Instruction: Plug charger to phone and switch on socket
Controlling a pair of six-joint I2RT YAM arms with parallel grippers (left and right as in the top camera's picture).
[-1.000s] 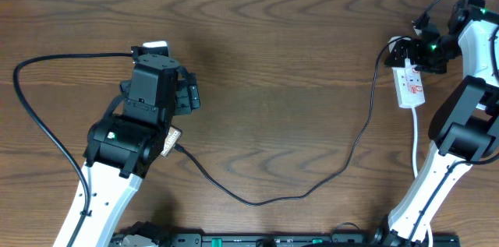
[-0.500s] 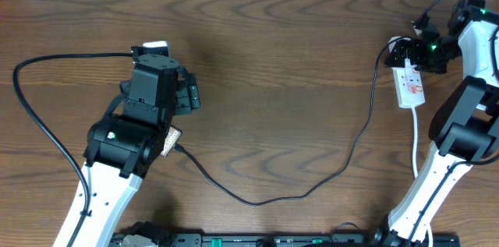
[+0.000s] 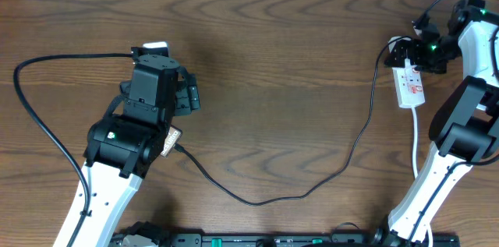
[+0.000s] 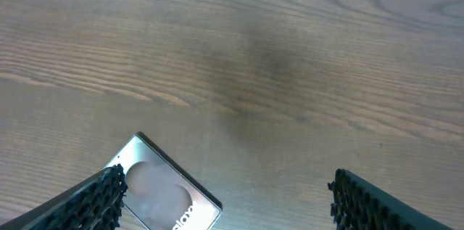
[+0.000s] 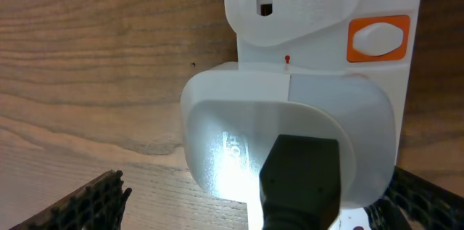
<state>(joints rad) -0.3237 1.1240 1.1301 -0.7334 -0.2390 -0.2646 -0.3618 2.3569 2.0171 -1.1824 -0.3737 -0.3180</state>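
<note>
**Operator:** Report the step in hand.

**Unit:** By my judgement, switching on the socket (image 3: 410,85). My right pincer (image 5: 261,186) was released, jaws spread wide on either side of the white adapter (image 5: 290,125) seated in the strip, and it gripped nothing. My left pincer (image 4: 226,183) was also released and empty. It hung above the tabletop (image 4: 275,48) with most of the phone (image 4: 159,194) below it, nearer the left jaw.

**Operator:** Orientation of the parts?

**Unit:** The socket lay at the far right of the tabletop. Its long axis ran from far to near with a slight tilt, and its white cord (image 3: 414,142) left the near end. The charger (image 3: 249,202) left the adapter and sagged in a long curve across the tabletop, ending beside my left arm. Its tip was hidden there, so I could not tell whether it was seated in the phone. The phone sat skewed to my left wrist view, and most of it showed, its long axis running from upper left to lower right.

**Operator:** What did the next move require?

**Unit:** A sideways shift of the right pincer. The orange-framed switch (image 5: 377,39) lay beyond the adapter and off to one side. One fingertip had to press it without dragging the strip.
</note>
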